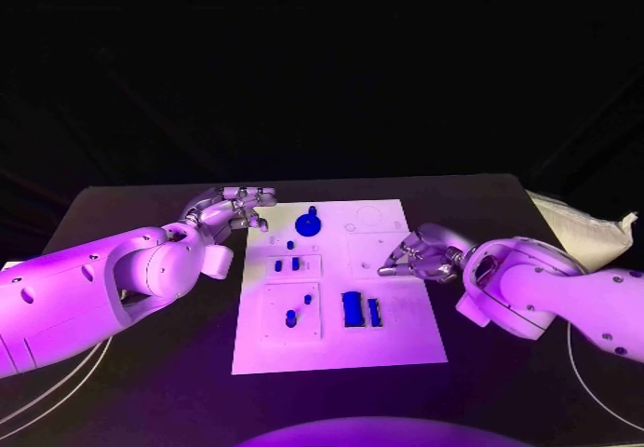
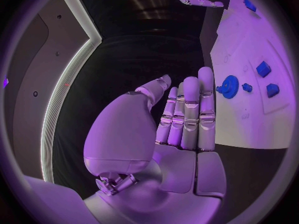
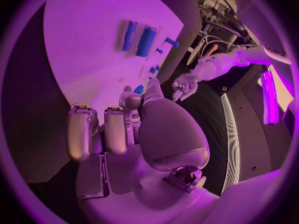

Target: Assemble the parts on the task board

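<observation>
Two hands flank the white board, which lies in the middle of the black table. The left hand hovers just off the board's far left corner; in the left wrist view its fingers lie straight and pressed side by side, with nothing in them. The right hand sits over the board's right edge with its fingers curled inward; in the right wrist view the fingers bend over the palm, and whether they pinch anything cannot be told. A blue gear stands near the board's far edge, close to the left hand but apart from it. Small blue pegs sit in the middle left panel, and further pegs in the near left panel. Two blue blocks lie side by side in the near right panel.
</observation>
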### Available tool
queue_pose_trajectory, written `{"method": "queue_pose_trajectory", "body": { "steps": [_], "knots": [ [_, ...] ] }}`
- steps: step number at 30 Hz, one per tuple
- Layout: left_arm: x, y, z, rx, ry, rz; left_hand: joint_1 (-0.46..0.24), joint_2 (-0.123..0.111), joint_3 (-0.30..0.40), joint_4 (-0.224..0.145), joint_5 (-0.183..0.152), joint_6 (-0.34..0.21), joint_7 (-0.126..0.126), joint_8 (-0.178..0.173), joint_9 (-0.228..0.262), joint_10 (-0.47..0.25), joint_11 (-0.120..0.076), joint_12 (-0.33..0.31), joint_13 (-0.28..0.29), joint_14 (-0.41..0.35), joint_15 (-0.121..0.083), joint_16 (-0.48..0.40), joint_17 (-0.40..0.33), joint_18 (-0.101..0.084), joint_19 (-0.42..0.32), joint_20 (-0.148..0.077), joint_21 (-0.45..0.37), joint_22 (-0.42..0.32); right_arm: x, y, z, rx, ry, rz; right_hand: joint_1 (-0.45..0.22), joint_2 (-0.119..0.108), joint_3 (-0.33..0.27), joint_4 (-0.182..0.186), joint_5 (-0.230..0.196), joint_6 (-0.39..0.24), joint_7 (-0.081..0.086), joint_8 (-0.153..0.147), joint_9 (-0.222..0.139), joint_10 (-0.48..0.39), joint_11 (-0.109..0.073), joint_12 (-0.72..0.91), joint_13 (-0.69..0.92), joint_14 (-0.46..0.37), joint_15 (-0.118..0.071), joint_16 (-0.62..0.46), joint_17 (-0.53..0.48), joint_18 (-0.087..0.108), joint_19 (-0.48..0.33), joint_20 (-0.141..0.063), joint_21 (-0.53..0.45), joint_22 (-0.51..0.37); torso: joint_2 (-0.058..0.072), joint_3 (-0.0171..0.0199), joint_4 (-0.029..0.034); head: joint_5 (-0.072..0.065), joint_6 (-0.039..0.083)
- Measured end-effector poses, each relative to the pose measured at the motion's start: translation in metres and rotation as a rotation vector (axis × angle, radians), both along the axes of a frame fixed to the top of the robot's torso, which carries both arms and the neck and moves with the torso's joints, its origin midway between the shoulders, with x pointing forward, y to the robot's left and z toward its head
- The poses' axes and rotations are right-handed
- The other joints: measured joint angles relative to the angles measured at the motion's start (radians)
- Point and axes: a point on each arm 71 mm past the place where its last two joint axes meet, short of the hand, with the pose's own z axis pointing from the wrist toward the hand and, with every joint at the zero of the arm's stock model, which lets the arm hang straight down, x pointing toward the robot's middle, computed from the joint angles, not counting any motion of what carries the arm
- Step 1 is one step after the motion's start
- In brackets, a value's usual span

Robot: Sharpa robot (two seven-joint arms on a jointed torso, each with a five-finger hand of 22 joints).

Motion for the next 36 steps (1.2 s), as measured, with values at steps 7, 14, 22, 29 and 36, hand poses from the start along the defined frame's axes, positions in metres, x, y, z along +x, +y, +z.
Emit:
{"method": "queue_pose_trajectory", "body": {
  "steps": [7, 14, 22, 29, 36],
  "knots": [
    [0.000, -0.002, 0.001, -0.012, -0.014, 0.003, 0.010, 0.010, -0.028, 0.007, 0.004, -0.022, 0.000, 0.004, -0.001, -0.028, 0.010, 0.014, -0.004, -0.117, 0.018, -0.204, -0.105, 0.000, -0.139, 0.020, -0.132, -0.083, 0.041, -0.015, 0.010, 0.282, -0.004, -0.099, 0.114, 0.052, 0.029, -0.075, 0.023, -0.037, 0.018, -0.019, -0.016, -0.142, 0.018, -0.314, -0.227, -0.051, 0.019, -0.305, -0.302, 0.072, -0.188, 0.011, -0.226, -0.232, -0.026, -0.0065, 0.0043, -0.007, 0.011],
    [0.007, -0.003, -0.001, -0.026, -0.027, 0.031, 0.018, 0.018, -0.017, 0.018, 0.004, -0.036, -0.008, -0.003, -0.003, -0.034, 0.013, -0.015, -0.014, -0.157, 0.060, -0.517, -0.250, 0.000, -0.261, 0.065, -0.291, -0.216, 0.079, -0.018, 0.005, 0.535, -0.018, -0.181, 0.190, 0.094, 0.039, -0.118, 0.015, -0.068, 0.055, -0.031, -0.045, -0.235, 0.073, -0.622, -0.560, -0.229, 0.071, -0.867, -0.719, 0.124, -0.413, 0.058, -0.690, -0.658, -0.061, -0.0148, 0.0023, -0.006, 0.041],
    [0.021, -0.004, -0.006, -0.031, -0.042, 0.095, 0.018, 0.018, -0.013, 0.022, 0.004, -0.048, -0.020, -0.035, -0.006, -0.060, 0.054, -0.091, -0.015, -0.200, 0.111, -0.730, -0.354, 0.000, -0.350, 0.129, -0.426, -0.368, 0.116, -0.022, 0.001, 0.731, -0.054, -0.251, 0.228, 0.116, 0.059, -0.181, -0.001, -0.091, 0.079, -0.035, -0.117, -0.240, 0.113, -0.771, -0.856, -0.378, 0.147, -1.213, -0.980, 0.124, -0.495, 0.134, -1.011, -0.891, -0.093, -0.0179, 0.0015, -0.003, 0.103],
    [0.028, -0.009, -0.008, -0.030, -0.054, 0.128, -0.018, 0.035, -0.052, 0.021, 0.004, -0.080, -0.025, -0.055, -0.014, -0.104, 0.059, -0.132, -0.022, -0.221, 0.119, -0.806, -0.399, 0.000, -0.395, 0.133, -0.438, -0.461, 0.128, -0.019, 0.000, 0.808, -0.063, -0.261, 0.142, 0.132, 0.079, -0.244, -0.011, -0.128, 0.076, -0.042, -0.173, -0.267, 0.117, -0.791, -1.003, -0.390, 0.161, -1.315, -1.119, 0.124, -0.465, 0.140, -1.145, -1.015, -0.107, -0.0135, 0.0056, 0.003, 0.132],
    [0.022, -0.011, -0.011, -0.027, -0.042, 0.129, -0.323, 0.089, -0.140, 0.032, -0.026, -0.299, -0.063, -0.093, -0.051, -0.339, 0.019, -0.173, -0.058, -0.436, 0.084, -0.842, -0.432, -0.020, -0.577, 0.072, -0.476, -0.566, 0.121, -0.015, -0.003, 0.814, -0.055, -0.266, -0.200, 0.095, 0.113, -0.235, -0.068, -0.348, 0.035, -0.079, -0.225, -0.511, 0.084, -0.830, -1.053, -0.640, 0.110, -1.356, -1.165, 0.101, -0.687, 0.093, -1.211, -1.085, -0.110, -0.0082, 0.0051, 0.015, 0.147]
  ]
}}
